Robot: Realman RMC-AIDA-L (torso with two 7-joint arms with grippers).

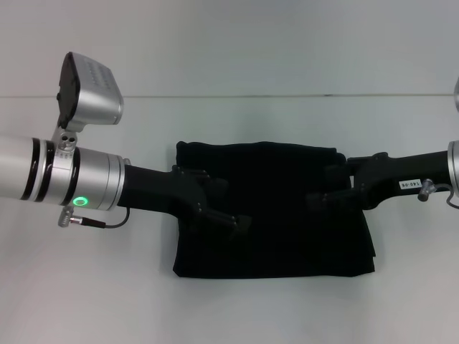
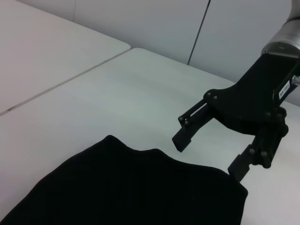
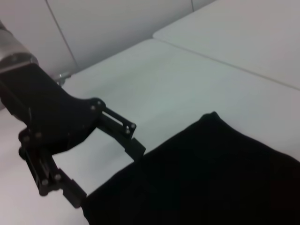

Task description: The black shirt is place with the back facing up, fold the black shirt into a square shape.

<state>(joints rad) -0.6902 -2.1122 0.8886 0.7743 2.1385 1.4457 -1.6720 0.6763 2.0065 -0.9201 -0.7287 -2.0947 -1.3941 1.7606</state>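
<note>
Head view: the black shirt (image 1: 276, 208) lies centre frame on the white table (image 1: 229, 301), already a compact near-rectangle, top edge a bit ragged at upper left. Our left gripper (image 1: 228, 206) reaches in from frame left over the shirt's left portion, jaws spread, nothing between them. Our right gripper (image 1: 323, 188) comes in from frame right over the right portion, jaws also spread and empty. We judge the shirt mostly folded, with a last fold or tidy-up left.

Left wrist view: shirt (image 2: 136, 187) fills the lower half of the frame. The right gripper (image 2: 208, 157) sits at right of frame, fingers parted, the lower one at the shirt's corner; touching or just above, we can't tell.

Right wrist view: shirt (image 3: 206, 178) takes the lower right. The left gripper (image 3: 110, 171) is at left of frame, fingers apart and straddling the shirt's edge, cloth not pinched.

To do it well, we would take matching points on opposite edges, pinch all layers rather than the top one only, lift both sides level and together, and lay the fold edge to edge so the outline comes out square. Risk: loose layers slipping, skewing the corner.
</note>
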